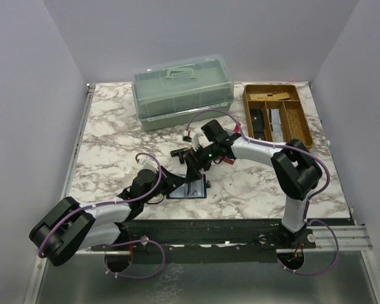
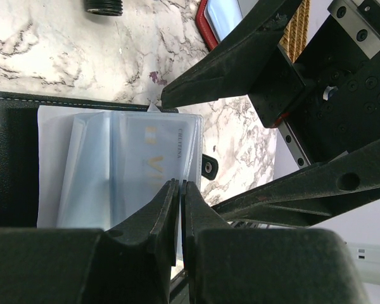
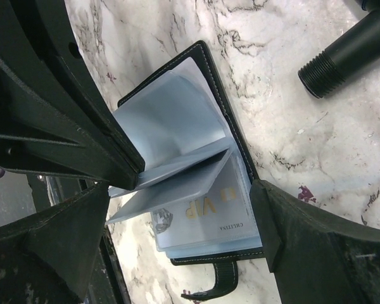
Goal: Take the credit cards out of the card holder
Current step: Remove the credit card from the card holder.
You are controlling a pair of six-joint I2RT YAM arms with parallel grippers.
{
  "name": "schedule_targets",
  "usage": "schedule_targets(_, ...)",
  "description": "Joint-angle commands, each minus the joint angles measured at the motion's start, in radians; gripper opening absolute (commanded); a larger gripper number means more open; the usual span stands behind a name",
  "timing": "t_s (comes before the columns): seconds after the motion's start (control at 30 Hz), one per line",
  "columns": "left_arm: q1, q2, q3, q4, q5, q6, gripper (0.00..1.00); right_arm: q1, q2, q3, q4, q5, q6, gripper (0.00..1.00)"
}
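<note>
Firstly, credit cards [image 3: 209, 215]: they sit inside the clear sleeves of the card holder; the top one shows printed lettering through the plastic.
Card holder [image 1: 191, 189]: black, stitched, lying open and flat on the marble table [image 1: 114, 126], close to the near edge and a little left of the middle. Its strap hangs off one side.
Pale blue leaves [image 3: 177, 190]: some leaves of the insert stand lifted and fanned above the rest. I cannot tell if they are bare cards or sleeves with cards in them.
Left gripper [image 2: 179, 185]: the jaws are almost together, pinching the edge of the fanned leaves.
Right gripper [image 3: 177, 190]: the jaws stand spread wide, one finger on each side of the holder, and hold nothing.
Progress: no card lies free on the table in any view, so I judge that nothing is out yet. The holder is open and one edge is pinched; pulling out every card is left.
Black threaded tube [image 3: 342, 57]: on the table, just beyond the holder.
Clear lidded box [image 1: 182, 88]: at the far edge, well apart.
Wooden tray [image 1: 305, 120]: at the far right corner, with small items in its compartments.
</note>
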State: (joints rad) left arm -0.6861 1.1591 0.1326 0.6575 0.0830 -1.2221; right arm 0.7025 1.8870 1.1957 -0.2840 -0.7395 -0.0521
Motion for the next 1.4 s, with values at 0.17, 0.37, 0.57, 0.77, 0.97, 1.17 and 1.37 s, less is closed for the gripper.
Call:
schedule_targets(0.17, 0.004, -0.025, -0.014, 0.027, 0.009, 0.007, 0.12, 0.022, 0.006, -0.016, -0.011, 0.071, -0.058, 0.98)
schedule_targets(0.37, 0.004, -0.017, -0.009, 0.028, 0.015, 0.008, 0.12, 0.022, -0.02, -0.028, 0.003, -0.062, -0.073, 0.99)
schedule_targets(0.57, 0.004, -0.015, -0.005, 0.027, 0.015, 0.009, 0.12, 0.023, -0.031, -0.035, 0.006, -0.082, -0.084, 0.99)
schedule_targets(0.77, 0.005, -0.011, -0.004, 0.028, 0.017, 0.008, 0.12, 0.026, -0.024, -0.029, -0.003, -0.045, -0.082, 0.99)
schedule_targets(0.97, 0.004, -0.007, -0.003, 0.028, 0.015, 0.009, 0.12, 0.025, 0.0, -0.015, -0.028, 0.013, -0.082, 0.98)
schedule_targets(1.17, 0.004, -0.015, -0.014, 0.027, 0.012, 0.009, 0.13, 0.024, 0.013, -0.015, -0.051, 0.056, -0.096, 0.94)
schedule_targets(1.37, 0.004, -0.024, -0.023, 0.023, 0.004, 0.007, 0.15, 0.024, 0.017, -0.013, -0.065, 0.073, -0.108, 0.91)
